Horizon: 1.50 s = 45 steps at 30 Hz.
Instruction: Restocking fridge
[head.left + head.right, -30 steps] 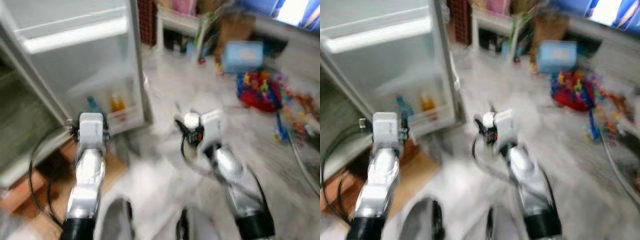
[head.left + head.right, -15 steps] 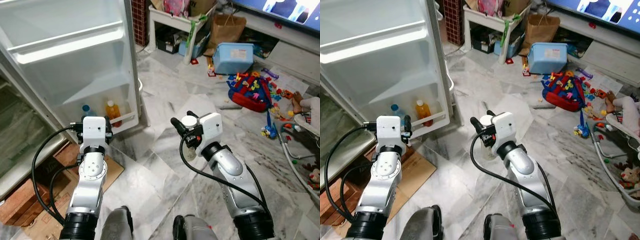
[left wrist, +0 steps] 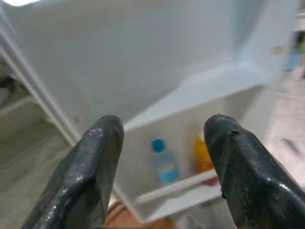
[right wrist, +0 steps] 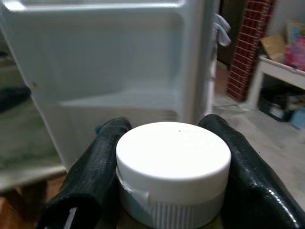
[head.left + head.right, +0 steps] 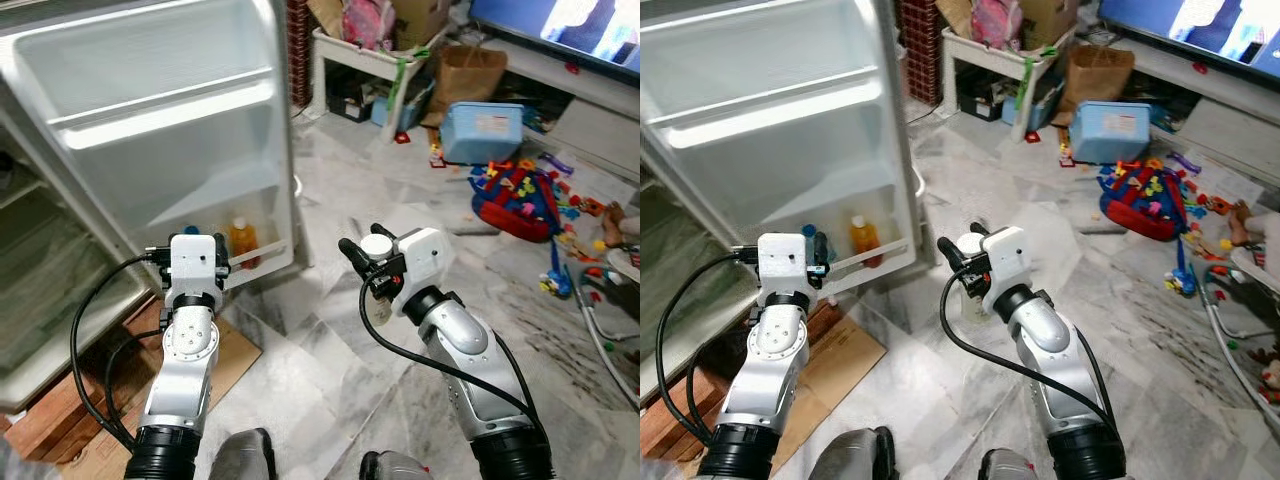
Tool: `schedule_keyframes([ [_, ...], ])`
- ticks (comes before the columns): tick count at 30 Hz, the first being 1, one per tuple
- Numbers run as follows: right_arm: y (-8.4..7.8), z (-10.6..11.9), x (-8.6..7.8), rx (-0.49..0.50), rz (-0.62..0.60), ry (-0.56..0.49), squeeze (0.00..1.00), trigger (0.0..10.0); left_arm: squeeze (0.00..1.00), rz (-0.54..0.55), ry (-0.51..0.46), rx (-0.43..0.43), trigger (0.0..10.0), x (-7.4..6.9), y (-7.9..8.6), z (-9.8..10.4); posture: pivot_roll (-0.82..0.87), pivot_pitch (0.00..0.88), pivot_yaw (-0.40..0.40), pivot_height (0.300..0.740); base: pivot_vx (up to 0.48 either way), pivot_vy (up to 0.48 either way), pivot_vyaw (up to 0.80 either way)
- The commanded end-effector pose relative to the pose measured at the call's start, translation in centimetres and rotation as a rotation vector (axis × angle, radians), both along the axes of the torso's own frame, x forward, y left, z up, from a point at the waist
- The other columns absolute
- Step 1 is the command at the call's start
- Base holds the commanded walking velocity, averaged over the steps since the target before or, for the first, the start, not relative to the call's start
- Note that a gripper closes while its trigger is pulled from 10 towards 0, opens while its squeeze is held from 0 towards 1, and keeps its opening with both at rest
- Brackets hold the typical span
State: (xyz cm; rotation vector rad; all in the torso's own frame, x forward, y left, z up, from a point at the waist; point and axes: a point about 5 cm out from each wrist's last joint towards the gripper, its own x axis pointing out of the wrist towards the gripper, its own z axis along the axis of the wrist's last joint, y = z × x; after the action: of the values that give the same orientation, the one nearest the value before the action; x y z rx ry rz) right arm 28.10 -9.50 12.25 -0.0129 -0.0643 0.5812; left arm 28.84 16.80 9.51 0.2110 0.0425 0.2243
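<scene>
Squarely between its two black fingers, the right gripper (image 4: 171, 186) clamps a white-capped bottle (image 4: 172, 167), the pads pressed to either side of the ridged neck just under the cap. Seen from the head cameras, that gripper (image 5: 365, 262) hangs above the marble floor (image 5: 330, 350) near the centre of the scene, the white cap (image 5: 376, 243) showing at its tip, and a black cable (image 5: 400, 345) loops from the wrist back along the silver arm.

At about nine o'clock from it, the left gripper (image 3: 162, 143) is spread wide and holds nothing; its fingers (image 3: 90, 176) frame the open fridge door (image 5: 170, 130). On the door's lowest shelf (image 5: 865, 262) stand an orange bottle (image 5: 864, 238) and, just beside it, a blue-capped bottle (image 3: 164, 162) (blurred in the wrist view). The fridge's interior (image 5: 40, 290) lies at the far nine o'clock edge, with flattened cardboard (image 5: 215, 350) on the floor beneath the left arm.

Out toward one and two o'clock, well apart from both arms, a pale blue bin (image 5: 482, 130) sits by a brown paper bag (image 5: 465, 72), and a heap of bright toys (image 5: 525, 195) spreads over the floor. A white low table (image 5: 365, 55) stands at twelve o'clock.
</scene>
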Motion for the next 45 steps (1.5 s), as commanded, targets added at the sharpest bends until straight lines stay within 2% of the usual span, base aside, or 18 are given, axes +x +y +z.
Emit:
schedule_keyframes([
  [1,-0.5,0.9,-0.1,0.005,-0.001,-0.04,0.0,10.0,0.0,-0.005,0.006,-0.006,10.0,0.0,-0.6,-0.2,-0.03,0.129,0.003,0.74,0.0,0.0,0.0],
  [8,0.7,2.6,0.2,0.074,0.057,-0.063,0.0,10.0,0.0,0.056,0.016,0.033,10.0,0.3,0.1,0.0,-0.02,0.132,0.005,0.74,0.0,0.042,0.0],
  [12,1.1,3.2,0.2,0.078,0.077,-0.081,0.0,10.0,0.0,0.079,0.022,0.006,10.0,0.3,0.5,-0.2,-0.02,0.133,0.006,0.74,0.0,0.434,0.0],
  [14,1.1,3.3,0.2,0.073,0.077,-0.09,0.0,10.0,0.0,0.075,0.015,0.023,10.0,0.3,0.5,-0.1,-0.02,0.131,0.006,0.74,0.0,0.48,0.0],
  [15,1.1,3.3,0.2,0.063,0.081,-0.101,0.0,10.0,0.0,0.064,0.004,0.058,10.0,0.4,0.3,0.1,-0.02,0.13,0.006,0.74,0.0,0.0,0.8],
  [26,0.8,3.8,0.6,0.072,0.054,-0.108,0.0,10.0,0.0,0.031,-0.002,0.046,10.0,0.4,-0.5,0.1,-0.03,0.129,0.008,0.74,0.0,0.0,0.79],
  [30,-0.5,2.6,1.4,-0.003,-0.077,-0.06,0.0,10.0,0.0,0.029,-0.001,0.048,10.0,0.4,-0.6,0.1,-0.03,0.129,0.008,0.74,0.0,0.0,0.0],
  [35,-1.1,2.4,1.0,0.019,-0.091,-0.07,0.0,10.0,0.0,0.008,0.001,0.039,10.0,0.4,-0.7,0.0,-0.03,0.127,0.011,0.74,0.0,0.0,0.0],
  [45,-1.1,2.6,1.6,0.003,-0.124,-0.08,0.0,10.0,0.0,-0.03,-0.016,0.056,10.0,0.4,-1.3,0.2,-0.04,0.117,0.013,0.74,0.0,0.0,0.0],
])
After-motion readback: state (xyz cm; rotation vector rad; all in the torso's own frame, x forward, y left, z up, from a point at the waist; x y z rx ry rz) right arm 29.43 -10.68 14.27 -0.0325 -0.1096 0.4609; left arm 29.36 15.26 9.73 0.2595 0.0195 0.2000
